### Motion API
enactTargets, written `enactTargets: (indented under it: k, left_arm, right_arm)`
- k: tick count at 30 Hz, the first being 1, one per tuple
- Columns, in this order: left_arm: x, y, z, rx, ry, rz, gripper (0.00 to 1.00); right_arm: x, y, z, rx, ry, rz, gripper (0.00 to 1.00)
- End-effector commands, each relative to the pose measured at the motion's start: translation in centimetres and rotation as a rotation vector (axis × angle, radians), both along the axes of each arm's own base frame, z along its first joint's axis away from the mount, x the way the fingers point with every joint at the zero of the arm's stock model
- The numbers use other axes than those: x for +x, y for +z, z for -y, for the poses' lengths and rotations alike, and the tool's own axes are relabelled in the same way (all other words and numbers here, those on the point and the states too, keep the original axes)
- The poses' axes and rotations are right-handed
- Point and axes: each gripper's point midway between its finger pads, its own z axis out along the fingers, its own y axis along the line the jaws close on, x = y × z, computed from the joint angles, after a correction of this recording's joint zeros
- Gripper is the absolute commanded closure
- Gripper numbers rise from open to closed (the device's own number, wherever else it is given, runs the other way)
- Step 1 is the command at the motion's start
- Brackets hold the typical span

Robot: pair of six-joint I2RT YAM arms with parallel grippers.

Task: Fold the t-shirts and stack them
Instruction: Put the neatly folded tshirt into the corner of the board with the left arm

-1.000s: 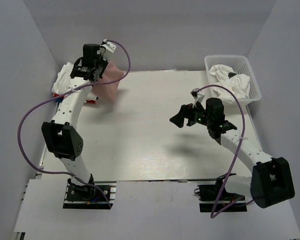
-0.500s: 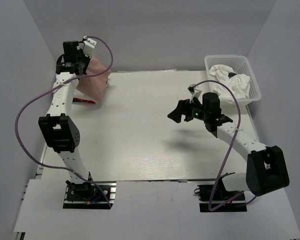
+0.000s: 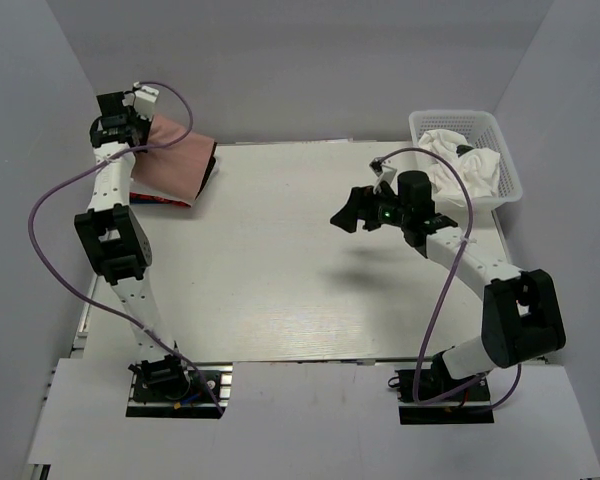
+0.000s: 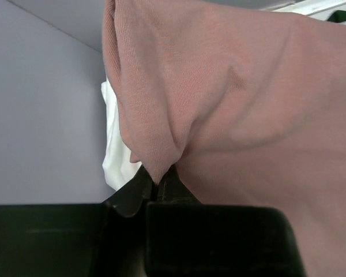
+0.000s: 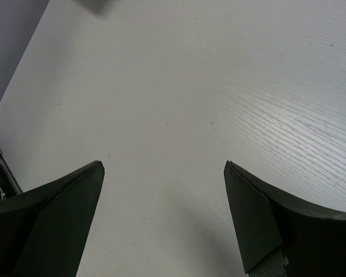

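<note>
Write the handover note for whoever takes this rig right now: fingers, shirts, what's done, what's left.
Left gripper: fingers shut on a fold of the pink t-shirt, held up at the far-left corner.
Right gripper: open, empty, above the bare table.
Under the pink shirt lies a pile with a red edge showing. Crumpled white shirts sit in the basket, far right.
Done: a pile seems started; I cannot tell how well it is folded.
Left: lay the pink shirt down, then fold and stack the basket's shirts.

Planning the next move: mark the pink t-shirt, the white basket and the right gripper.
pink t-shirt [image 3: 173, 165], top view, middle of the cloth
white basket [image 3: 452, 120], top view, back wall
right gripper [image 3: 347, 210], top view, midway between open fingertips
</note>
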Motion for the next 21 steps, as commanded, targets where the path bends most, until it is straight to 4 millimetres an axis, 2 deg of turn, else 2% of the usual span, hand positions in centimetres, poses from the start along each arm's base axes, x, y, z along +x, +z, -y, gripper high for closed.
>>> enactTargets:
  k: [1,2,3,7,8,10,12,13,15,17,18,19,21]
  left_arm:
    - [1.6,5.3,-2.0,0.023,-0.009,0.168,1.00]
    - [1.9,5.4,-1.9,0.022,-0.017,0.181,1.00]
    - [1.8,5.4,-2.7,0.023,-0.005,0.181,1.00]
    - [2.0,2.4,-4.2,-0.022,0.007,0.143,1.00]
    - [2.1,2.6,-4.2,-0.019,0.007,0.153,1.00]
    - [2.4,0.6,-5.1,-0.038,0.027,0.132,1.00]
    - [2.6,1.0,-5.6,-0.046,0.034,0.146,1.00]
    - [2.8,0.1,-5.5,-0.055,0.027,0.133,1.00]
    - [3.0,-0.3,-6.0,-0.045,0.044,0.131,1.00]
    - [2.8,-0.3,-6.3,-0.046,0.069,0.131,0.28]
    - [2.8,-0.4,-6.2,-0.054,0.073,0.132,0.00]
    - [2.8,-0.4,-6.5,-0.046,0.088,0.131,0.00]
    - [2.4,1.2,-7.1,-0.045,0.138,0.163,0.00]
  right_arm:
    - [1.3,1.5,-0.4,0.014,0.000,0.018,0.10]
    - [1.4,1.2,-0.5,0.013,-0.001,0.005,0.10]
    - [1.7,1.3,-0.7,0.017,-0.002,0.002,0.10]
    - [2.2,1.4,-1.1,0.022,0.002,-0.008,0.10]
    - [2.3,1.2,-1.0,0.019,-0.001,-0.015,0.10]
    - [2.6,1.5,-1.0,0.015,-0.006,-0.010,0.10]
    - [2.7,1.3,-0.9,0.008,-0.015,-0.020,0.10]
    - [2.7,1.2,-0.9,0.005,-0.016,-0.023,0.10]
    - [2.9,1.0,-0.8,0.002,-0.024,-0.029,0.10]
    - [2.9,0.8,-0.9,-0.002,-0.019,-0.038,0.10]
    - [2.9,0.9,-1.0,-0.004,-0.015,-0.037,0.10]
    - [3.0,1.0,-1.0,-0.005,-0.014,-0.035,0.10]
    - [2.9,1.1,-1.1,0.004,-0.007,-0.039,0.10]
